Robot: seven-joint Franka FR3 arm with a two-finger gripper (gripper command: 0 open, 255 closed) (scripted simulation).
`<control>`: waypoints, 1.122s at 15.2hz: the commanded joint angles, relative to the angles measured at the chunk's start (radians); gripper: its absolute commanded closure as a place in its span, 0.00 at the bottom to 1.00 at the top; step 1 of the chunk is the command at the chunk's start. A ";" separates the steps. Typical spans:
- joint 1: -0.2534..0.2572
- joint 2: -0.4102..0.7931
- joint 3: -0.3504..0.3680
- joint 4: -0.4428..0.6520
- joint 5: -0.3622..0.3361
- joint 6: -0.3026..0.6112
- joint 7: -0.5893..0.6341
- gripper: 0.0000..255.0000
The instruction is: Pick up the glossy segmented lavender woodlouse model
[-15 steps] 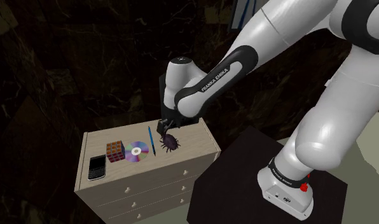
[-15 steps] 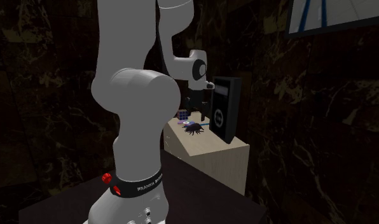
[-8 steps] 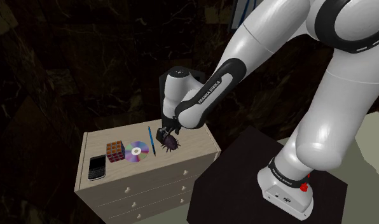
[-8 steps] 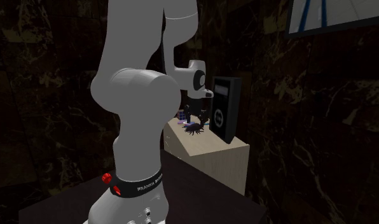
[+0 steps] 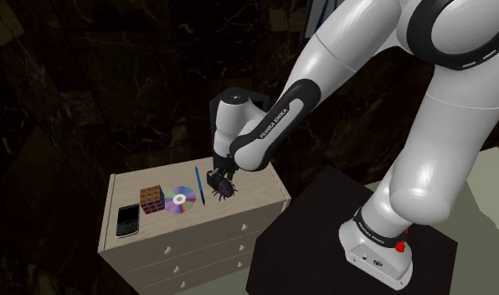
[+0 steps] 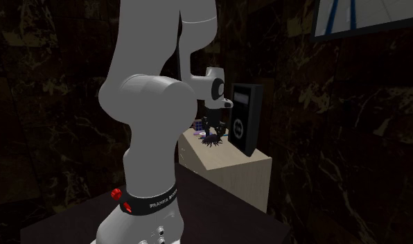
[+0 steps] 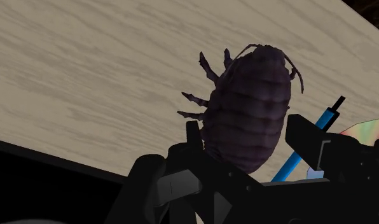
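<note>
Between the fingers (image 7: 307, 137) of the all-black two-finger gripper (image 7: 242, 130) lies the glossy, segmented, dusky-purple woodlouse model (image 7: 248, 114), belly down on the pale wood-grain top of a light dresser (image 7: 86, 76). Its rear is nearest the hand and its antennae point away. The jaws stand open, only a little wider than the body, one finger close along each flank; no firm clasp shows, and the model rests on the wood. From the shoulder view the gripper (image 5: 216, 178) points steeply down from the white arm (image 5: 264, 126) onto the woodlouse model (image 5: 226, 189), near the far end of the dresser (image 5: 260, 191), whose front shows drawers with small knobs. Just beside the gripper lies a slim blue pen (image 5: 198, 184), which the wrist view shows running under one finger (image 7: 303, 151). Beyond the pen lie a shiny iridescent disc (image 5: 180, 199), a multicoloured puzzle cube (image 5: 151, 200), then a black phone (image 5: 127, 219), farthest from the hand. From the second exterior view the gripper (image 6: 212, 132) stands over the woodlouse model (image 6: 212, 141).
</note>
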 commanded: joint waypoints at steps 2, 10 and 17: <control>0.000 0.003 0.000 -0.002 0.000 -0.001 -0.001 1.00; -0.013 -0.081 0.022 -0.002 0.051 -0.080 -0.032 1.00; -0.018 -0.170 0.031 0.012 0.098 -0.179 -0.062 1.00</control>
